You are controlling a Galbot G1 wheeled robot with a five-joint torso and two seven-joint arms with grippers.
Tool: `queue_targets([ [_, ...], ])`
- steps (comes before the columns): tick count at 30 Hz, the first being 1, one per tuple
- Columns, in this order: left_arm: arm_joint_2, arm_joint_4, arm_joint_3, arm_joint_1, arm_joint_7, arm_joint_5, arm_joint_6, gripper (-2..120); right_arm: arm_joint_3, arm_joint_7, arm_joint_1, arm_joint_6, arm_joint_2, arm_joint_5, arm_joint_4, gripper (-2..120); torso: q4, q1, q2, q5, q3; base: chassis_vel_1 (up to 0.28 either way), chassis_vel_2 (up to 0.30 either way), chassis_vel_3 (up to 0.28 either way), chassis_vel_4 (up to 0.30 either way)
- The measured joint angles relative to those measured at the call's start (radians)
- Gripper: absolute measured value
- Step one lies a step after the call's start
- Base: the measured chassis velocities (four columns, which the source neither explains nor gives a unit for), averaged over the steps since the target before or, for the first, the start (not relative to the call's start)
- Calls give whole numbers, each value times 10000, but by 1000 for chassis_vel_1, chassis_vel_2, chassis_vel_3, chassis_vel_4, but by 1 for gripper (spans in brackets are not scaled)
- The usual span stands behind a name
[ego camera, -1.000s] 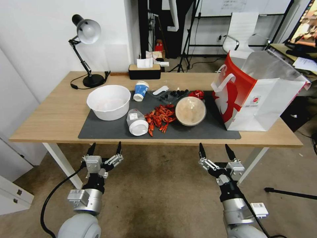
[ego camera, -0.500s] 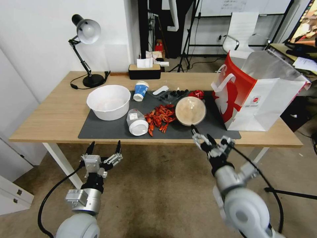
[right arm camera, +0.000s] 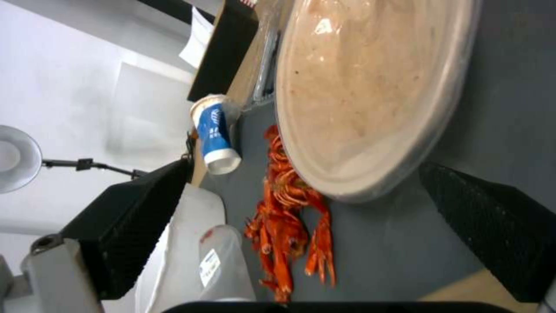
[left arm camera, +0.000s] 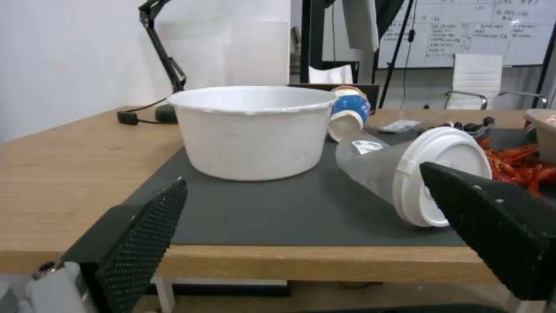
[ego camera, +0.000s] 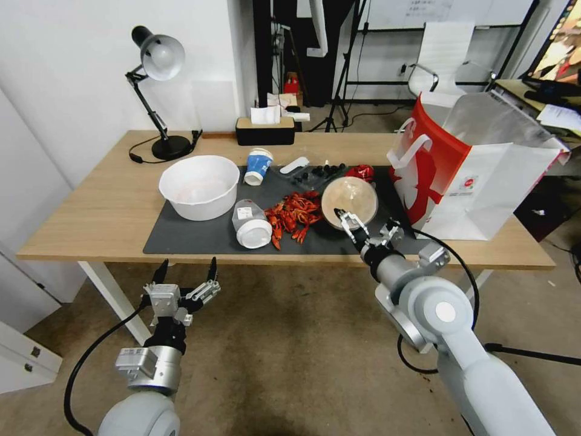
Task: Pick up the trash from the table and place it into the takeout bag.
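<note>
Desk (ego camera: 91, 218), grey mat (ego camera: 206, 239): your trash sits unmoved, with the round dish (ego camera: 349, 203) near the takeout bag (ego camera: 478, 181) and the lidded cup (ego camera: 251, 224) on its side. Your right tool (ego camera: 363, 227), fingers apart, has moved forward from short of the desk edge to the dish's near rim. Your left tool (ego camera: 184, 278) stays short of the edge, fingers apart.

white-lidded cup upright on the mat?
No. The white-lidded clear cup lies on its side on the dark mat, lid toward the table's near edge.
</note>
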Motion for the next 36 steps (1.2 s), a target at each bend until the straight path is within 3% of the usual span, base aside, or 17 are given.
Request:
queue_targets([
  [9,31,-25,-66,-14,-25,-52,113,100,-152,924,594,-48,253,214,-521,100,1,0,1,-1,-1,0,0,0,0],
  [23,126,6,-67,-45,-41,-117,113,100,-91,1020,679,-7,601,145,-901,99,1,-1,1,-2,-1,0,0,0,0],
  [34,211,82,-87,-14,-34,-149,94,100,30,1093,678,41,726,98,-988,69,1,-1,1,-1,-1,0,0,0,0],
  [36,213,83,-80,-10,-34,-155,83,100,70,1097,668,65,715,97,-987,58,1,-1,1,0,-1,0,0,0,0],
])
